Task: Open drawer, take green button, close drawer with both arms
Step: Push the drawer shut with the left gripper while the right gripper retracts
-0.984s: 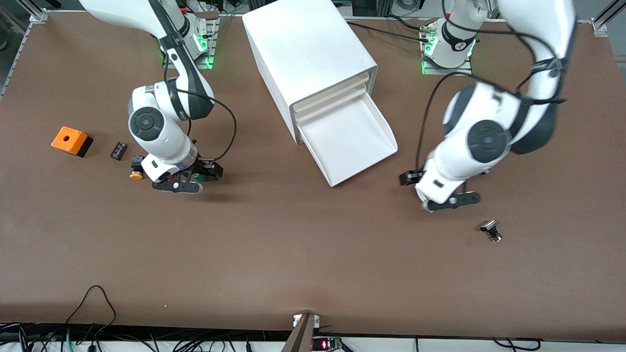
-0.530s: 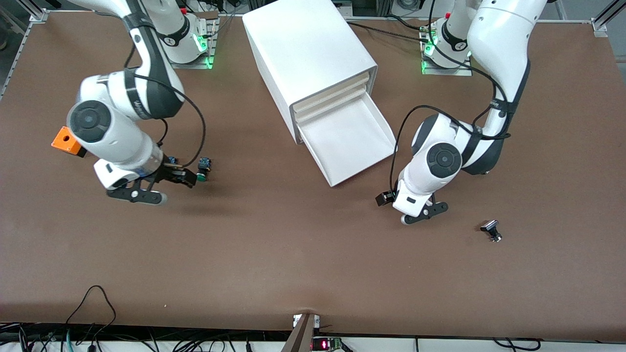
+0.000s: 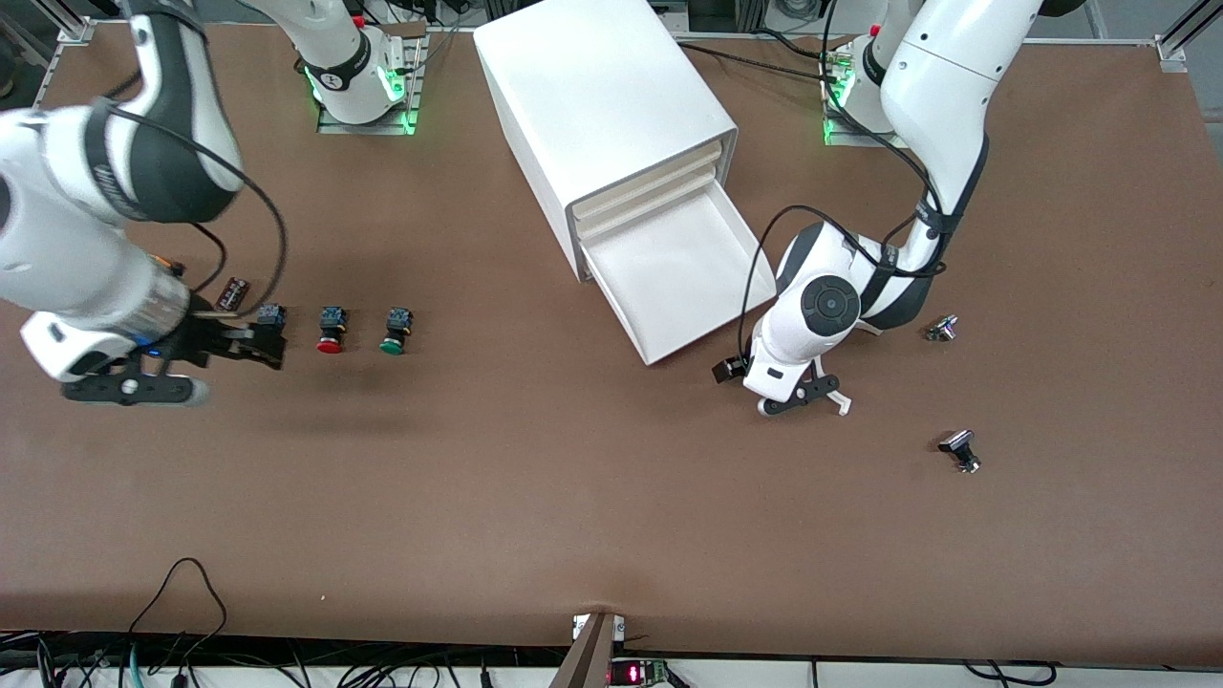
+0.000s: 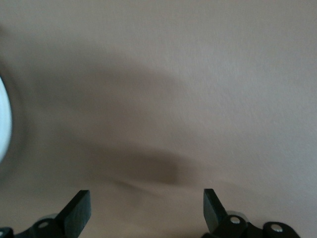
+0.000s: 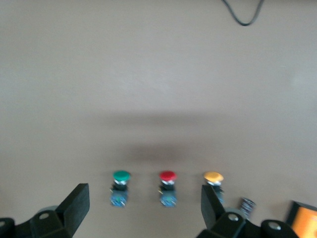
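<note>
The drawer (image 3: pixel 683 272), lowest tray of the white cabinet (image 3: pixel 602 105), stands pulled out and shows nothing inside. The green button (image 3: pixel 395 331) (image 5: pixel 120 184) sits on the table toward the right arm's end, beside a red-capped one (image 3: pixel 330 332) (image 5: pixel 167 184) and a yellow-capped one (image 5: pixel 213 179). My right gripper (image 3: pixel 263 346) (image 5: pixel 145 196) hangs open over the table at the yellow-capped end of that row and holds nothing. My left gripper (image 3: pixel 804 401) (image 4: pixel 146 198) is open over bare table, close to the drawer's front corner.
An orange box (image 5: pixel 303 218) and a small dark part (image 3: pixel 232 291) lie past the row toward the right arm's end. Two small metal pieces (image 3: pixel 941 328) (image 3: pixel 960 449) lie toward the left arm's end. A black cable (image 3: pixel 182 583) loops at the table's front edge.
The right arm has pulled back toward its end of the table, uncovering the green and red buttons. The left arm has swung in toward the drawer's front corner.
</note>
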`<state>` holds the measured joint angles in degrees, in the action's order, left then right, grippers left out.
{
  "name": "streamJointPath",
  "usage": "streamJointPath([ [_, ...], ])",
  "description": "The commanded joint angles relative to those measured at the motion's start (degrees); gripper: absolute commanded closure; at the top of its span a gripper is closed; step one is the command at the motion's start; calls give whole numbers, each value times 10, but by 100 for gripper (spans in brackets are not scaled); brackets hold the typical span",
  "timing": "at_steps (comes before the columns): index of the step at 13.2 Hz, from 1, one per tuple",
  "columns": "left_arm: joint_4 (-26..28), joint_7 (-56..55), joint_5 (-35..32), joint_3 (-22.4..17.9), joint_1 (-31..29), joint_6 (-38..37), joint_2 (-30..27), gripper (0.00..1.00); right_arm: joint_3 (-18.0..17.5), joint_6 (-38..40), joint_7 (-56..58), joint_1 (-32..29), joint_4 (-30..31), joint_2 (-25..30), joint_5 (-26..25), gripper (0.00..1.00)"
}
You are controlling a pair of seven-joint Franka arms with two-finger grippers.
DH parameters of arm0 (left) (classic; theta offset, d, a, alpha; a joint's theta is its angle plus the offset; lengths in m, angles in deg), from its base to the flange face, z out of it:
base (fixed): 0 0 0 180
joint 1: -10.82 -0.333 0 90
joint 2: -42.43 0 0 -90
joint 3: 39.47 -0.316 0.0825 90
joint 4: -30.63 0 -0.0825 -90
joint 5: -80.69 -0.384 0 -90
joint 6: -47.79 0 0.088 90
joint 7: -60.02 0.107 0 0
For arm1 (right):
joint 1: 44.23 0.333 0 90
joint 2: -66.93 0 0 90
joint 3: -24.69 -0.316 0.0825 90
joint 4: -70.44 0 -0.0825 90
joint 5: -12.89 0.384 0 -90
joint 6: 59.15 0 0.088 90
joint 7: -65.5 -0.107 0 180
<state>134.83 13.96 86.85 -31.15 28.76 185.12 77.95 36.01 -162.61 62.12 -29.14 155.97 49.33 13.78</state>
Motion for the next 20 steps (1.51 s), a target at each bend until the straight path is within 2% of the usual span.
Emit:
streamJointPath([
  [1, 43, -39, 35, -3, 24, 6, -41, 0, 14, 95, 68, -6, -74, 5, -10, 0],
  [5, 83, -134, 35, -2, 79, 6, -67, 0, 34, 111, 69, -9, -76, 12, -5, 0],
  [8, 88, -209, 35, -2, 127, 6, -69, 0, 60, 140, 81, -9, -49, 62, -1, 0],
  [10, 94, -229, 35, -2, 147, 6, -69, 0, 75, 107, 97, -9, -7, 85, 0, 0],
  [12, 95, -267, 35, -2, 162, 3, -70, 0, 75, 45, 98, -9, 73, 126, 1, 0],
  [13, 97, -286, 35, 12, 165, 0, -70, 0, 75, 14, 99, -9, 113, 149, 0, 0],
  [15, 103, -327, 34, 35, 165, -2, -80, 0, 75, 10, 101, -9, 117, 150, -1, 0],
  [20, 107, -334, 33, 39, 163, -14, -78, 0, 73, 8, 101, -6, 115, 143, -5, 0],
])
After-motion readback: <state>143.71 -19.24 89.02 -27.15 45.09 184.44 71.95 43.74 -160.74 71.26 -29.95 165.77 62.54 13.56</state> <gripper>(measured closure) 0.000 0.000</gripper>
